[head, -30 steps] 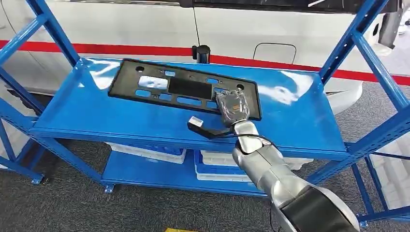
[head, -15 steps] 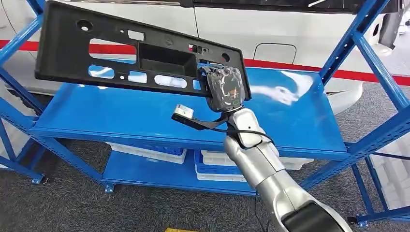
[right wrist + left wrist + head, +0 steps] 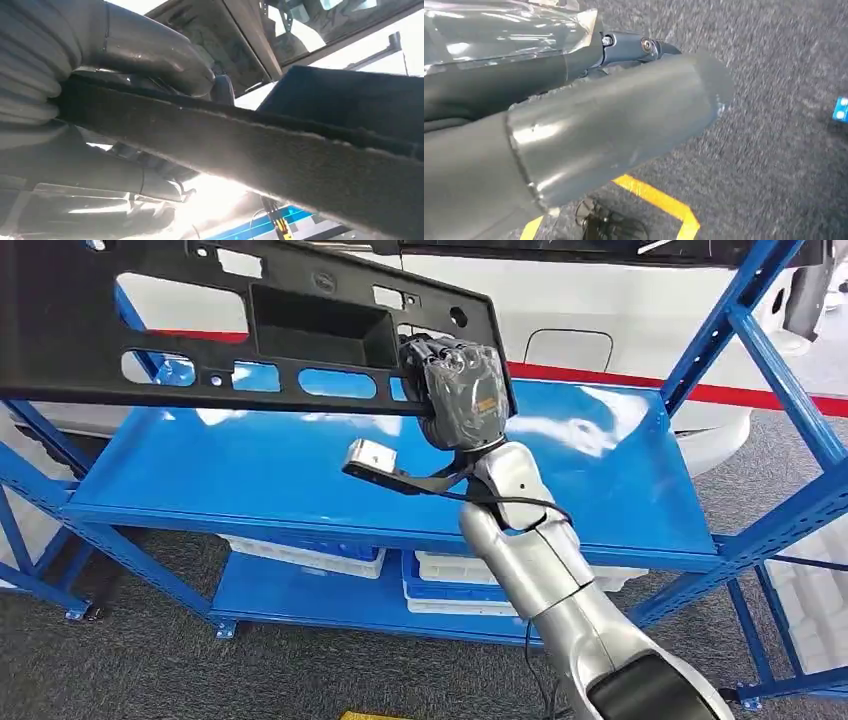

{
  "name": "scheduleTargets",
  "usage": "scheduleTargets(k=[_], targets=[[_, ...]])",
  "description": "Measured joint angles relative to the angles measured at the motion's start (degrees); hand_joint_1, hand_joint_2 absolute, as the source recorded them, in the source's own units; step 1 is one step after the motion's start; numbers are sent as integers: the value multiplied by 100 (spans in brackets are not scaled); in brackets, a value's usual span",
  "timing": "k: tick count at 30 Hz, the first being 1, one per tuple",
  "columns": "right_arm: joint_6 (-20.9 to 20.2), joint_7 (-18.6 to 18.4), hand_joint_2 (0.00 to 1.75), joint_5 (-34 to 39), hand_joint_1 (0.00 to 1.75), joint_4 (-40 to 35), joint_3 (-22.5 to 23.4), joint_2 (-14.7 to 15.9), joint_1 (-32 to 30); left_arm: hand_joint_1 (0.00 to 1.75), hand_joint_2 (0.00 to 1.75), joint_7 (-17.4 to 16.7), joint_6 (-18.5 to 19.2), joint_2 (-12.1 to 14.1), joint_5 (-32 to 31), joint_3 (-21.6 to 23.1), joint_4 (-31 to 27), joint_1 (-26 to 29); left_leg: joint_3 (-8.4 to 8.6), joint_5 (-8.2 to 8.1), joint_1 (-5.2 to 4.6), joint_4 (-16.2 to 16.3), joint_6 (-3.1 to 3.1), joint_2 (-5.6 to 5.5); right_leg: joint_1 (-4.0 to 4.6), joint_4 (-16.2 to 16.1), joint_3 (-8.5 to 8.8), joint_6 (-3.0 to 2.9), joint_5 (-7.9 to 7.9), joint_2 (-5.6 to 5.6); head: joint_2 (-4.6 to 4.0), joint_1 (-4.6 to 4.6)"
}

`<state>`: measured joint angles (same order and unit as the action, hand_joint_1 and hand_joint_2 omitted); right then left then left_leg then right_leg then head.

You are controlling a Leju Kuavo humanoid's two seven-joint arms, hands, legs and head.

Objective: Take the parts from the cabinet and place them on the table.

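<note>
Right hand (image 3: 462, 400) clamped on the near right end of the long black plastic panel (image 3: 250, 335), thumb on one face and fingers on the other as seen from the right wrist (image 3: 150, 55), with the panel's rough edge (image 3: 250, 145) running straight across that view. Panel held in the air above the blue shelf (image 3: 300, 480), clear of the shelf surface, tilted so the far left end rides toward 10 o'clock and runs out past the left and top borders of the head view. Slotted cutouts along the lower edge of the panel, blue shelf visible through them. Open blue surface beneath the panel from 9 o'clock across to 3 o'clock. Blue diagonal brace (image 3: 730, 330) at 2 o'clock, well apart from the panel's right end; blue upright frame (image 3: 30, 460) at 9 o'clock, below the panel's left part. White crates (image 3: 300, 555) on the lower shelf at 6 o'clock. White car body (image 3: 600, 310) with a red stripe behind the rack at 12 o'clock. Left hand (image 3: 574, 125) over grey carpet (image 3: 784, 125) with a yellow floor line (image 3: 659, 200); thick grey thumb fills the foreground, and that hand is spread open.
</note>
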<state>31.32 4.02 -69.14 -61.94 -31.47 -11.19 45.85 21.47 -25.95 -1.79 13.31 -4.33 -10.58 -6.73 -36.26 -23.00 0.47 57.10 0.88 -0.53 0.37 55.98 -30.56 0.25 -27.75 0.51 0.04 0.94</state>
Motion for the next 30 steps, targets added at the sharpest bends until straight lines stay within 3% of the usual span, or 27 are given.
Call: scheduleTargets(k=[5, 16, 22, 28, 30], targets=[[24, 0, 175, 92, 175, -24, -42, 4, 0, 0, 0, 35, 269, 11, -28, 0, 0, 13, 0, 0, 0, 0, 0, 0, -1, 0, 0, 0, 0, 0, 0, 0], [51, 0, 175, 81, 175, -26, -114, 63, -2, 0, 0, 168, 405, 33, -59, 15, 0, 48, -1, -3, -9, 5, 2, -1, -8, -3, 1, 2, 1, 0, 0, 0], [53, -55, 175, 55, 175, -26, -182, 103, -1, 0, 0, 74, 823, 68, 59, 15, -2, 46, -3, -9, -21, 6, 11, -2, -41, -4, 7, 5, 0, 0, 0, 0], [103, -153, 175, 55, 175, -26, -217, 181, -3, 0, 0, 113, 1076, 131, 129, 13, -4, 46, -3, -39, -61, 14, 59, -3, -100, -15, 18, 55, -17, 0, 0, 0], [129, -175, 175, 55, 175, -35, -221, 219, -8, 0, 0, 137, 1148, 138, 131, 15, -7, 43, 11, -3, -69, -4, 102, 0, -102, -17, 29, 99, 8, 1, 2, 4]])
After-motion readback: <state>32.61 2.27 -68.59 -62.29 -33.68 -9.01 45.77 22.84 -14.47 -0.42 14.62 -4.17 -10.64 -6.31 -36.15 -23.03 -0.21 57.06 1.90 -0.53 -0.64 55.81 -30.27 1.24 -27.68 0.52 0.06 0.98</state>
